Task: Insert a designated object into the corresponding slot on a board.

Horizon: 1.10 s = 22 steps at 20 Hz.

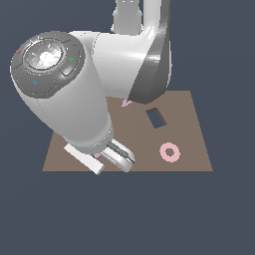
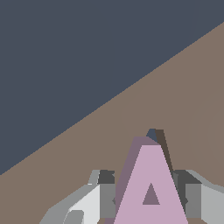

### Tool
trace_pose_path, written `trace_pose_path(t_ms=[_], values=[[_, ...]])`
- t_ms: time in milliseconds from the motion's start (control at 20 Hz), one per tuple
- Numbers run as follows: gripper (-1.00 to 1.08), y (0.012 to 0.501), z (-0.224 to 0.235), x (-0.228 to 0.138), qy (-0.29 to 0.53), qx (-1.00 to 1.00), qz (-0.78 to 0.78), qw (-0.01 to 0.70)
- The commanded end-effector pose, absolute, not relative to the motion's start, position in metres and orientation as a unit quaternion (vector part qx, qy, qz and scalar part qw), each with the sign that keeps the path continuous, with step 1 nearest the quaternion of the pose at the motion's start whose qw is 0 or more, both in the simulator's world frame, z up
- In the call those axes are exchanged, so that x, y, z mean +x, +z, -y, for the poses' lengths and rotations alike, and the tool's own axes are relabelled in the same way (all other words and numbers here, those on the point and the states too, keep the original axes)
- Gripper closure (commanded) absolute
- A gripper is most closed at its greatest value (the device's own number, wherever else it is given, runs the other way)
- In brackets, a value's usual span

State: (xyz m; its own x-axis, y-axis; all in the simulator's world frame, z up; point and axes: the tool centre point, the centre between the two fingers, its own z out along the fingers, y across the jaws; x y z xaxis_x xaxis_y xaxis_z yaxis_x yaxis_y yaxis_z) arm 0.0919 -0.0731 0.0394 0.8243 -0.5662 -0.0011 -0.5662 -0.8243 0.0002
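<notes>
Near the board's [image 1: 194,149] front edge, toward the corner on the exterior view's left: gripper [image 2: 151,197] low over the brown surface, fingers [image 2: 105,199] pressed against either flank of the lilac A [image 2: 151,188]. Piece clamped, lying flat, long axis running base to apex, apex aimed away from the wrist. Just past the apex, a dark sliver in the board, probably the slot [image 2: 154,134]; too little showing to be sure. Hidden behind the arm in the exterior view. Rectangular hole [image 1: 156,117] and pink ring [image 1: 169,152] well apart, toward the opposite side.
</notes>
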Motion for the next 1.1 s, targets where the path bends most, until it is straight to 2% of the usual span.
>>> trace_pose_path(t_ms=[0,900,950,1050], values=[[1.08,0.04,0.078,0.091,0.001,-0.948,-0.319,0.0],[1.08,0.03,0.084,0.088,0.001,-0.939,-0.343,0.0],[-0.92,0.03,0.084,0.088,0.001,-0.939,-0.343,0.0],[-0.92,0.03,0.084,0.088,0.001,-0.939,-0.343,0.0]])
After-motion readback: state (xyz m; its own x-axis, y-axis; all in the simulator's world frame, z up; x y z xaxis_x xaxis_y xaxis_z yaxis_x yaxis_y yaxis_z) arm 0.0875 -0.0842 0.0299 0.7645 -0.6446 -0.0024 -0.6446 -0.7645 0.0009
